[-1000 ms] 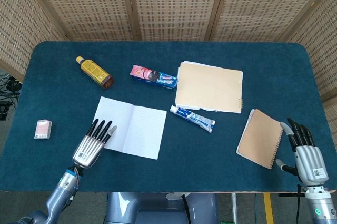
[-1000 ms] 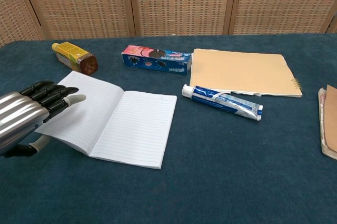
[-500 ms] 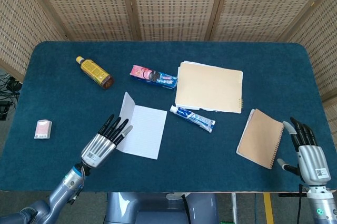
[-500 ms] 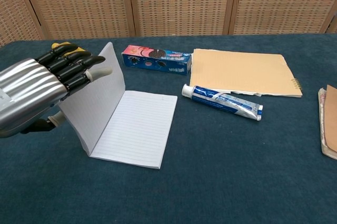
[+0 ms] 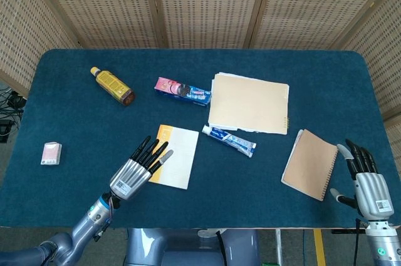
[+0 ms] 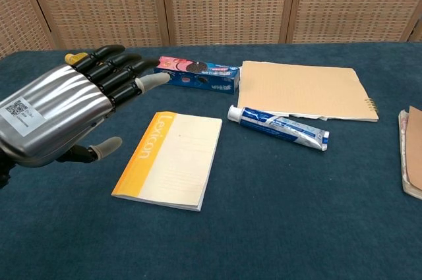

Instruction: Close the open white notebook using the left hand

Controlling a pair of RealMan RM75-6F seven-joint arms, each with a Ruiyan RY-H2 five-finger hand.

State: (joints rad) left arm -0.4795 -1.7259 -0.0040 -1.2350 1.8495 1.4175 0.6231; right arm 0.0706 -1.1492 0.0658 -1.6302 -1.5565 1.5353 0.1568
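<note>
My left hand (image 5: 136,171) is spread flat, fingers (image 6: 119,72) stretched out straight and slightly fanned, thumb (image 6: 99,149) held off to the side. It holds nothing. From the head camera its fingertips reach over the left edge of the notebook (image 5: 173,164); they float well above the cover. From the chest camera my left hand (image 6: 56,114) fills the left of the picture, palm down, raised above the table's blue cloth (image 6: 277,214), with the notebook (image 6: 171,159) lying to its right.

The notebook is closed and flat on the cloth, near the front middle of the table. Its cover is pale cream with an orange-yellow band along the spine, which faces my left side.

Just beyond the notebook's far right corner lies a toothpaste tube (image 5: 229,140), close but apart from it. Further back are a cookie box (image 5: 182,91) and a tan folder (image 5: 249,103).

My right hand (image 5: 366,181) is held up at the table's right front edge, fingers straight and loosely apart, gripping nothing. A brown spiral pad (image 5: 309,164) lies just beside it, not touching.
</note>
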